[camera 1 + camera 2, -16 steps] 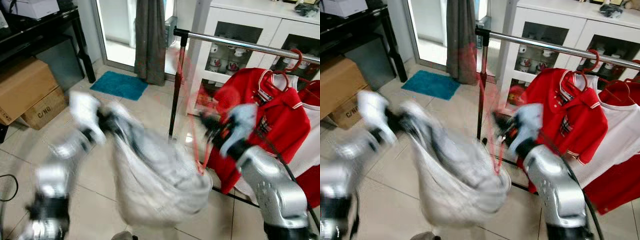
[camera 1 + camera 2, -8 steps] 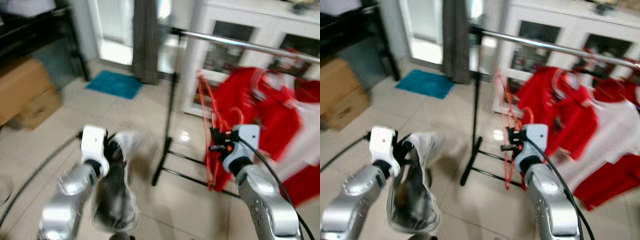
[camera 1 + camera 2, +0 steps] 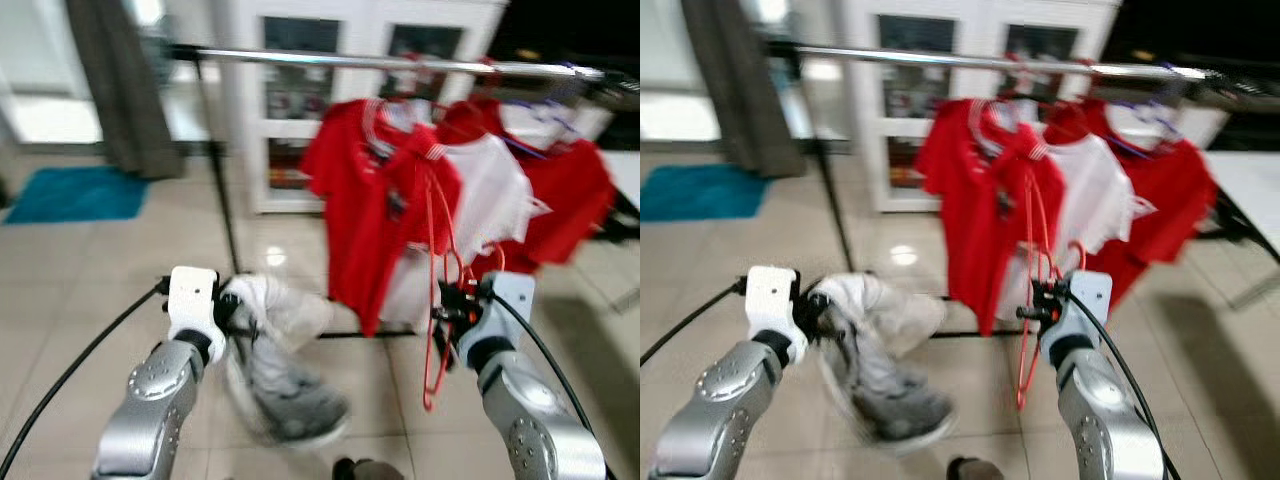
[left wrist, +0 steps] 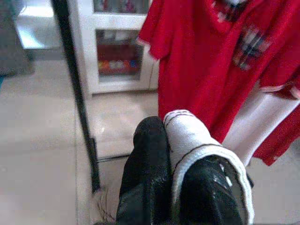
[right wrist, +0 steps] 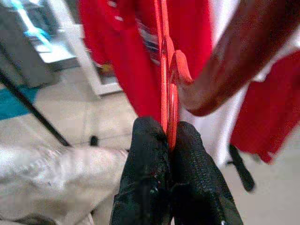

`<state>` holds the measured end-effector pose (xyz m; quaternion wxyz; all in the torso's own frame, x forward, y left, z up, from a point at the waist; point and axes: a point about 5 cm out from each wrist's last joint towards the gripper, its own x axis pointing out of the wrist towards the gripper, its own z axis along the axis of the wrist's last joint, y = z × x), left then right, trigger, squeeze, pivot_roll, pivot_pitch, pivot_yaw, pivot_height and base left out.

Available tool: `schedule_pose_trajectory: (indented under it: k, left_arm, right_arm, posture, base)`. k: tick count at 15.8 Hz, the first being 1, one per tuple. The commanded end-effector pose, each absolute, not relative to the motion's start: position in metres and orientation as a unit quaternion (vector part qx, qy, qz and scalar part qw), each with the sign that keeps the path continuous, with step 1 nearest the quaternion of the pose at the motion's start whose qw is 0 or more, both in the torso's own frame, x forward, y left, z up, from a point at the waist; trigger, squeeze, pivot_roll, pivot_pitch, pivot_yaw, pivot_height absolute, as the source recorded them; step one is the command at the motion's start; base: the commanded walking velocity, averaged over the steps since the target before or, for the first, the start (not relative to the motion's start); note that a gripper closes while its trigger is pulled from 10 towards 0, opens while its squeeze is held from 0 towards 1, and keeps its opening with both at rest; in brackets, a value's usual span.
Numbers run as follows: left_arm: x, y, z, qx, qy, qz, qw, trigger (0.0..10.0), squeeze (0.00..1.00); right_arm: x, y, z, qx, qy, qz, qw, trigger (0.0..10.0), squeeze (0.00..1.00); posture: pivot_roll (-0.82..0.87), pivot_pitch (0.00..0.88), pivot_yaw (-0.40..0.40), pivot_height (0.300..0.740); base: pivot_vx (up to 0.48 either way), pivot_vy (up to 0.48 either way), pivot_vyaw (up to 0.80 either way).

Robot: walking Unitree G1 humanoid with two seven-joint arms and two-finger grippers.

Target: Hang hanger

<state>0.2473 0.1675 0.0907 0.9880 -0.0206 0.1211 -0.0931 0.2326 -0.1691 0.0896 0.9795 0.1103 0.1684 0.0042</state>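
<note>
My right tool was clamped on the red hanger, holding it low in front of the clothes rail and its red shirts. My left tool was pinched shut on a pale grey garment drooping toward the floor.

My right gripper, black-fingered, is pinching a bright red hanger. My left gripper, black too, is gripping a pale grey-white garment with a dark stitched line. Red shirts, one showing a plaid patch, and a white shirt are hanging on the silver rail. A teal mat is lying on beige tiles.
</note>
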Motion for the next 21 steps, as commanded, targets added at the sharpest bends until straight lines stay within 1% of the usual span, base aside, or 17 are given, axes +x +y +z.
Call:
schedule_pose_trajectory:
  k: [1, 2, 3, 4, 6, 7, 8, 11, 14, 16, 17, 18, 19, 20, 21]
  left_arm:
    - [0.251, 0.167, 0.103, -0.021, 0.083, -0.092, 0.992, 10.0, 0.0]
    - [0.255, 0.168, 0.108, -0.013, 0.073, -0.087, 0.993, 10.0, 0.0]
    - [0.257, 0.168, 0.112, -0.001, 0.076, -0.103, 0.992, 10.0, 0.0]
    - [0.255, 0.166, 0.113, -0.012, 0.082, -0.127, 0.988, 10.0, 0.0]
    - [0.254, 0.165, 0.109, 0.002, 0.077, -0.124, 0.989, 10.0, 0.0]
    - [0.256, 0.162, 0.111, 0.007, 0.069, -0.129, 0.989, 10.0, 0.0]
    - [0.257, 0.161, 0.112, 0.013, 0.065, -0.13, 0.989, 10.0, 0.0]
    - [0.256, 0.162, 0.111, 0.013, 0.064, -0.127, 0.99, 10.0, 0.0]
    - [0.258, 0.162, 0.111, 0.014, 0.059, -0.124, 0.99, 10.0, 0.0]
    - [0.256, 0.159, 0.112, -0.009, 0.044, -0.107, 0.993, 10.0, 0.0]
    - [0.257, 0.16, 0.11, -0.002, 0.046, -0.1, 0.994, 10.0, 0.0]
    - [0.258, 0.159, 0.111, 0.001, 0.04, -0.103, 0.994, 10.0, 0.0]
    - [0.264, 0.158, 0.115, 0.02, 0.034, -0.1, 0.994, 10.0, 0.0]
    - [0.263, 0.157, 0.114, -0.003, 0.053, -0.128, 0.99, 10.0, 0.0]
    - [0.26, 0.156, 0.116, -0.021, 0.056, -0.148, 0.987, 10.0, 0.0]
  right_arm:
    - [0.231, -0.175, 0.094, 0.107, 0.161, -0.005, 0.981, 10.0, 0.0]
    - [0.232, -0.178, 0.098, 0.096, 0.155, -0.013, 0.983, 10.0, 0.0]
    - [0.235, -0.181, 0.099, 0.082, 0.145, -0.026, 0.986, 10.0, 0.0]
    - [0.237, -0.179, 0.106, 0.078, 0.114, -0.022, 0.99, 10.0, 0.0]
    - [0.239, -0.174, 0.111, 0.105, 0.089, -0.027, 0.99, 10.0, 0.0]
    - [0.241, -0.16, 0.114, 0.182, 0.079, 0.011, 0.98, 10.0, 0.0]
    - [0.242, -0.159, 0.114, 0.201, 0.07, 0.002, 0.977, 10.0, 0.0]
    - [0.24, -0.157, 0.107, 0.141, 0.09, 0.002, 0.986, 10.0, 0.0]
    - [0.245, -0.159, 0.112, 0.154, 0.062, -0.004, 0.986, 10.0, 0.0]
    - [0.241, -0.158, 0.111, 0.122, 0.07, 0.0, 0.99, 10.0, 0.0]
    - [0.24, -0.158, 0.107, 0.111, 0.079, -0.003, 0.991, 10.0, 0.0]
    - [0.241, -0.158, 0.107, 0.114, 0.078, -0.01, 0.99, 10.0, 0.0]
    - [0.245, -0.164, 0.106, 0.128, 0.076, -0.035, 0.988, 10.0, 0.0]
    - [0.244, -0.168, 0.104, 0.138, 0.078, -0.048, 0.986, 10.0, 0.0]
    - [0.242, -0.168, 0.108, 0.141, 0.074, -0.044, 0.986, 10.0, 0.0]
  posture:
    - [-0.03, 0.0, -0.032, 0.74]
    - [-0.04, 0.0, -0.028, 0.74]
    - [-0.04, 0.0, -0.031, 0.74]
    - [-0.04, 0.0, -0.03, 0.74]
    - [-0.03, 0.0, -0.031, 0.74]
    - [-0.02, 0.0, -0.032, 0.74]
    - [-0.02, 0.0, -0.036, 0.74]
    - [-0.02, 0.0, -0.041, 0.74]
    - [-0.02, 0.0, -0.038, 0.74]
    - [-0.03, 0.0, -0.038, 0.74]
    - [-0.03, 0.0, -0.029, 0.74]
    - [-0.03, 0.0, -0.028, 0.74]
    - [-0.03, 0.0, -0.026, 0.74]
    - [-0.04, 0.0, -0.025, 0.74]
    - [-0.04, 0.0, -0.024, 0.74]
  base:
    - [0.0, 0.0, -0.8]
    - [0.0, 0.0, -0.8]
    - [0.0, 0.0, -0.74]
    - [0.0, 0.0, -0.74]
    - [0.0, 0.0, -0.79]
    - [0.0, 0.0, -0.77]
    - [0.0, 0.0, -0.78]
    - [0.0, 0.0, -0.8]
    - [0.0, 0.0, -0.8]
    - [0.0, 0.0, -0.79]
    - [0.0, 0.0, -0.8]
    - [0.0, 0.0, -0.8]
    - [0.0, 0.0, -0.8]
    - [0.0, 0.0, -0.8]
    - [0.0, 0.0, -0.8]
